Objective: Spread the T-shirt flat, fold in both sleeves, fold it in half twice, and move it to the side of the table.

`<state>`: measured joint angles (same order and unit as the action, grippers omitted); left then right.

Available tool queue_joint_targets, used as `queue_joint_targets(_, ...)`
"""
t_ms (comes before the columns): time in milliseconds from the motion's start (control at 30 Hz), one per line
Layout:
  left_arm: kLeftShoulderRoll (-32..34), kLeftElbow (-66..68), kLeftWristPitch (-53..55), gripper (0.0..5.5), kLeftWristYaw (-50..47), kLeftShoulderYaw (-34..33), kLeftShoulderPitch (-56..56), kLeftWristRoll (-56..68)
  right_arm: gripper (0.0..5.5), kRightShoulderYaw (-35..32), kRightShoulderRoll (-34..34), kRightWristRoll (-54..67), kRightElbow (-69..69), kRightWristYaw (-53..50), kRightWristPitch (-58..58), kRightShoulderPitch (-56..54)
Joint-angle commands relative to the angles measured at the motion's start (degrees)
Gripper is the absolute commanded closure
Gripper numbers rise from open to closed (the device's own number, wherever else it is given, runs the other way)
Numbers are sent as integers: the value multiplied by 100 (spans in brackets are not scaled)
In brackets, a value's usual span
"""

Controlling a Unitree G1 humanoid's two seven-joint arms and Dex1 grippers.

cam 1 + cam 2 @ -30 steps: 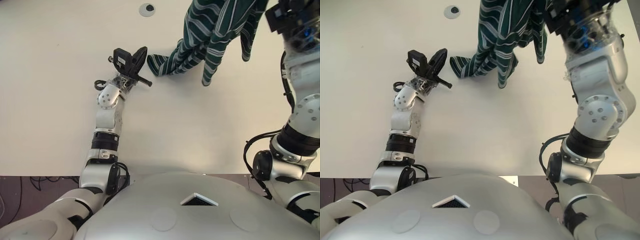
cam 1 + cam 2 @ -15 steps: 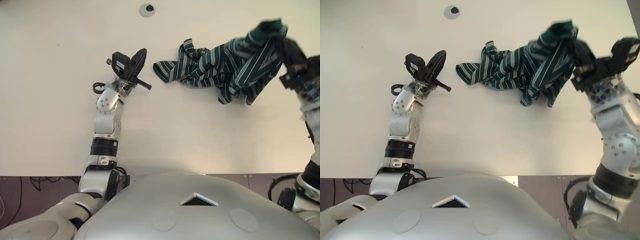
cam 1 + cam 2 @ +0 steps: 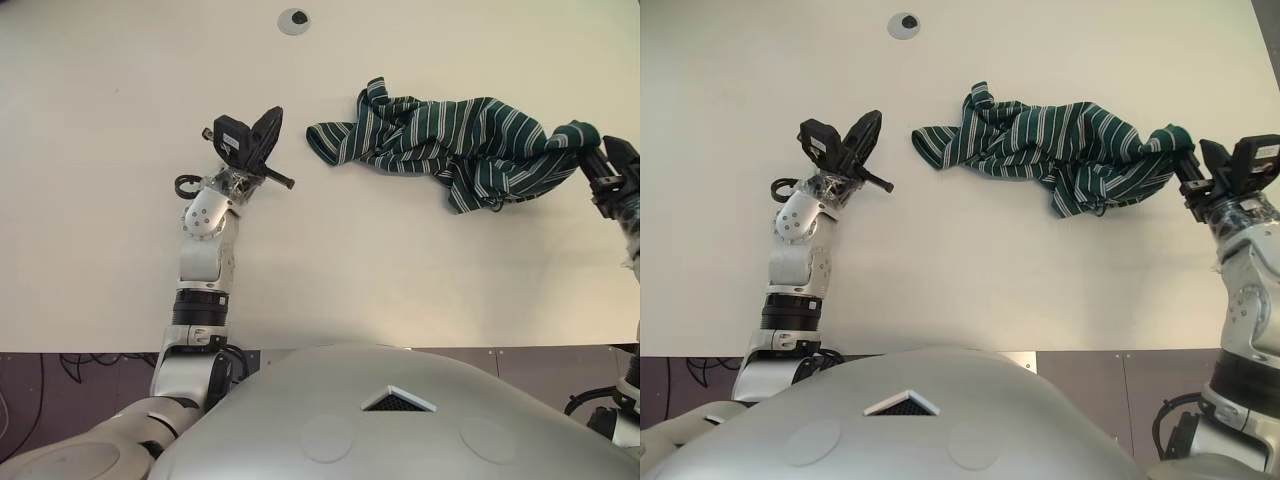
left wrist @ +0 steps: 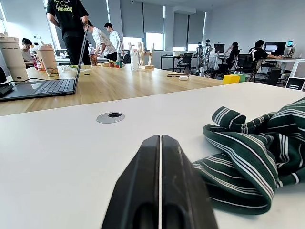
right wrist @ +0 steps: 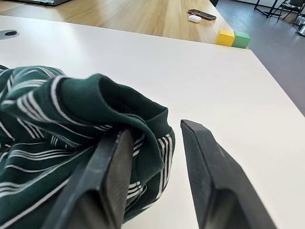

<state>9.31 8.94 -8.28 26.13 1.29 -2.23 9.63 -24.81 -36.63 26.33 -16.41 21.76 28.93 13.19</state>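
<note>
Plain white counter [image 3: 400, 260]. Head view: the crumpled T-shirt [image 3: 450, 150] runs left-to-right between the arms. Left wrist view: left end effector [image 4: 160, 143] clenched, cloth near. Right wrist view: right end effector [image 5: 155, 130] released, touching the shirt's end, which it just let go.

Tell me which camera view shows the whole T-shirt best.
The left eye view: the striped green T-shirt lies crumpled on the table, seen from above end to end. The right eye view shows the same. The left wrist view catches one bunched end; the right wrist view, a ribbed edge close up.
</note>
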Motion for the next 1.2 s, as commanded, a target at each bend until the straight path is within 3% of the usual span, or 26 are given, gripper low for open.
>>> queue_joint_targets(33, 144, -206, 70, 550, 89, 129, 152, -131, 378, -218, 124, -228, -142, -220, -198, -78)
queue_joint_targets(333, 159, -1214, 214, 550, 434, 1855, 322, -1372, 378, -284, 767, -44, -391, -417, -808, -367)
queue_joint_targets(533, -843, -774, 948, 468, 376, 3495, -614, -2433, 376, -54, 1457, -157, -127, -641, -1461, -652)
queue_joint_targets(667, -1482, 227, 860, 415, 175, 4110, -1210, -2839, 376, -166, 1722, -267, 515, -789, -1985, -809)
queue_joint_targets(733, -1690, 631, 755, 382, 50, 4286, -1404, -2906, 376, -205, 1800, -280, 824, -843, -2192, -880)
queue_joint_targets(867, -1933, 1489, 522, 382, -369, 4559, -1825, -3161, 376, -140, 1911, -336, 1225, -896, -2506, -975)
queue_joint_targets(1000, -2384, 2497, 254, 382, -1033, 4467, -2356, -3202, 376, -64, 1931, -340, 1370, -862, -2589, -1077)
queue_joint_targets(1200, -3136, 3921, 12, 382, -1149, 4267, -2923, -2875, 376, 154, 1947, -428, 1461, -800, -2624, -1070)
